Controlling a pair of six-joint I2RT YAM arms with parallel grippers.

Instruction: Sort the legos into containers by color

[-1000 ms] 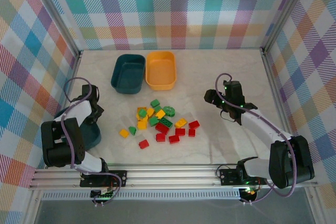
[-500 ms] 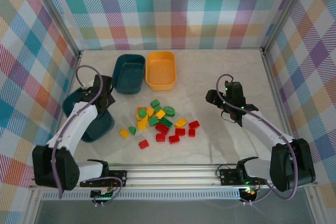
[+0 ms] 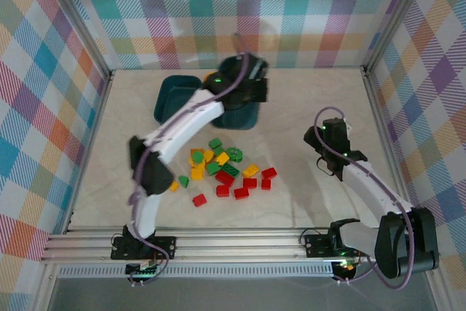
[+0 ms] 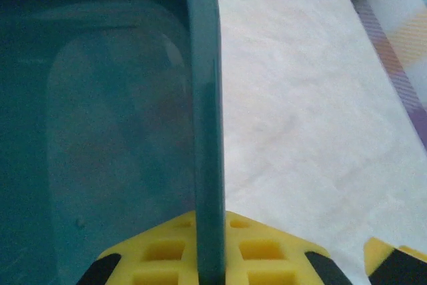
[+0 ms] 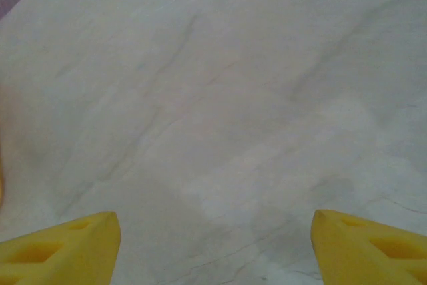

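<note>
Legos point(image 3: 222, 169) lie in a loose heap at the middle of the pale, veined counter point(image 3: 313, 92) — red, yellow and green bricks mixed together, with most of the reds along the near side. One red brick point(image 3: 198, 199) and one yellow brick point(image 3: 172, 185) lie a little apart at the near left. From above they are too small for any lettering on them to be read. The left arm point(image 3: 182, 125) reaches over the heap toward the back of the counter. The left pincer point(image 4: 211, 221) is clamped on the side wall of a dark teal bin point(image 4: 100, 131). In the wrist view its yellow fingers point(image 4: 267, 251) sit on either side of that thin wall, with the bin's smooth inside to the left and bare counter to the right. From above, this bin is just to the right of a second dark teal bin point(image 3: 175, 96), beyond the heap. Whether the two touch, or whether the gripped one rests on the counter, I cannot tell. The right arm point(image 3: 364, 187) stands well apart from the bricks on the right side. The right pincer point(image 5: 215, 215) is spread wide and holds nothing — its yellow fingertips point(image 5: 73, 245) show at the bottom corners of the wrist view, over bare counter. Pastel plaid walls point(image 3: 240, 5) enclose the counter.
</note>
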